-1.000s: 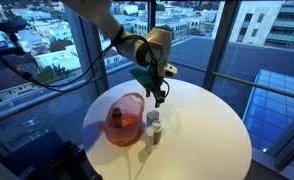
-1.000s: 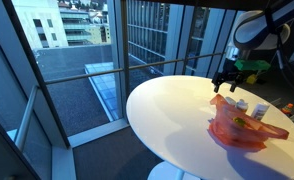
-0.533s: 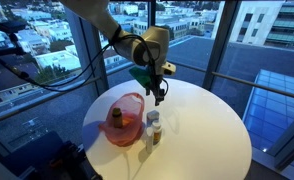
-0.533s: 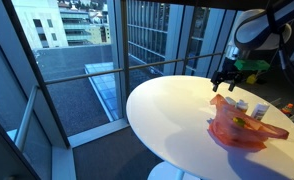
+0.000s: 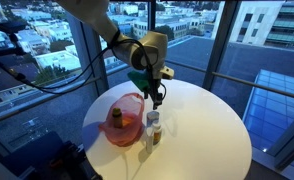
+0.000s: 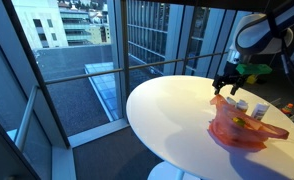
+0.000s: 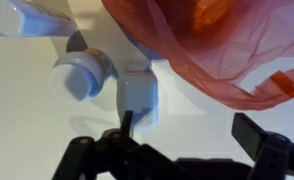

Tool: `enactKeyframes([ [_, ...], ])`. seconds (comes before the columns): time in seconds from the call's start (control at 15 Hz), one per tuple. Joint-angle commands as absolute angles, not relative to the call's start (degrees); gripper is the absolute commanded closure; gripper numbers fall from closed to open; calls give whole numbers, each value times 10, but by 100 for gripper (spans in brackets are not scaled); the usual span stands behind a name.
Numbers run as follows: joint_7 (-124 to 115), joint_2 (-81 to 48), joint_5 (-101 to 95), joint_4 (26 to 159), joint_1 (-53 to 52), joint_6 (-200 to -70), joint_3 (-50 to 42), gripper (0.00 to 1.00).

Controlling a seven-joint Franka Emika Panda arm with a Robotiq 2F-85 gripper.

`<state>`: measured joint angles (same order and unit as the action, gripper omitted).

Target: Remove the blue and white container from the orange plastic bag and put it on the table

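The orange plastic bag (image 5: 127, 118) (image 6: 243, 128) lies slumped on the round white table (image 5: 202, 125) (image 6: 167, 115), with a dark brown bottle (image 5: 116, 121) inside it. The blue and white container (image 6: 242, 104) (image 7: 139, 100) stands upright on the table just outside the bag. In the wrist view the bag (image 7: 217, 40) fills the upper right. My gripper (image 5: 158, 98) (image 6: 227, 83) (image 7: 192, 135) hangs open well above the table, on the far side of the container. Nothing is between its fingers, and the left fingertip (image 7: 127, 124) is close to the container.
A small bottle with a pale cap (image 7: 82, 78) (image 6: 259, 110) stands beside the container, and another pale object (image 7: 22, 20) lies beyond it. The bag's loop handle (image 7: 277, 88) trails onto the table. Floor-to-ceiling windows surround the table.
The arm has barely moved. The jaws stay open and nothing on the table has moved.
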<state>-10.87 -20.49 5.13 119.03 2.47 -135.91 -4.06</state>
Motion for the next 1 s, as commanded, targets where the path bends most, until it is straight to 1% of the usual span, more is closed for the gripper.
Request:
enactKeyframes([
  [0.0,-101,-194,55,1205,28,-1365,-40,0],
  [0.93,-91,-210,60,1206,37,-1374,-39,0],
])
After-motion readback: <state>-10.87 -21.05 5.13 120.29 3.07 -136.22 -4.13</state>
